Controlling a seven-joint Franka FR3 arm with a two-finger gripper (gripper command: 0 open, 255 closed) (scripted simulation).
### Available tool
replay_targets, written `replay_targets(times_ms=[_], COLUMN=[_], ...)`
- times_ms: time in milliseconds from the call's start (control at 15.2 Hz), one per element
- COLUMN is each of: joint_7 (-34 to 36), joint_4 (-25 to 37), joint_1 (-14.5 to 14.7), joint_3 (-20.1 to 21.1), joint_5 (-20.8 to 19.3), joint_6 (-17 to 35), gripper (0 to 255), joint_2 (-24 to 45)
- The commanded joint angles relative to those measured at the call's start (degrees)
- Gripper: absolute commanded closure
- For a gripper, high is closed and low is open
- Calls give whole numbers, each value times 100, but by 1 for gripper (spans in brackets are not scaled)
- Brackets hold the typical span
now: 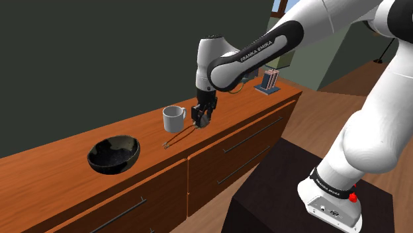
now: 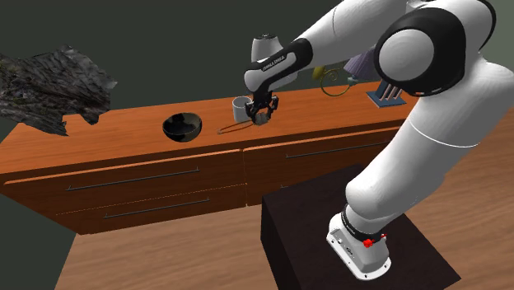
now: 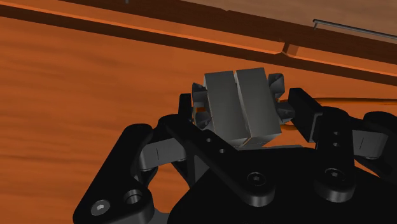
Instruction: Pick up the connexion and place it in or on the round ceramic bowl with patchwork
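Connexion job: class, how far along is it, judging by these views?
Done: the hand is down at the connexion beside the white mug. In hand: the grip, the fingers apart on either side of a grey block, the thin loop lying on the dresser. Left: lifting it and carrying it to the dark bowl.

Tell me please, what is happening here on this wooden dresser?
The white robot arm holds its black pincer low over the dresser top, right beside a white mug. The pincer is open, its fingers on either side of a grey block, and a thin loop lies on the wood. The dark round bowl, where the connexion should go, stands further along the dresser, apart from the pincer; the connexion is not yet carried there.
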Motion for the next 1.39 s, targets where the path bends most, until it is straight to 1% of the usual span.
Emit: replay_targets(times_ms=[0,924,1320], joint_7=[-25,-115,717], joint_4=[54,599,1706], joint_1=[-4,-17,334], joint_3=[1,-16,328], joint_5=[37,171,-126], joint_6=[-164,-1197,-1438], gripper=[255,255,255], joint_2=[-112,-613,278])
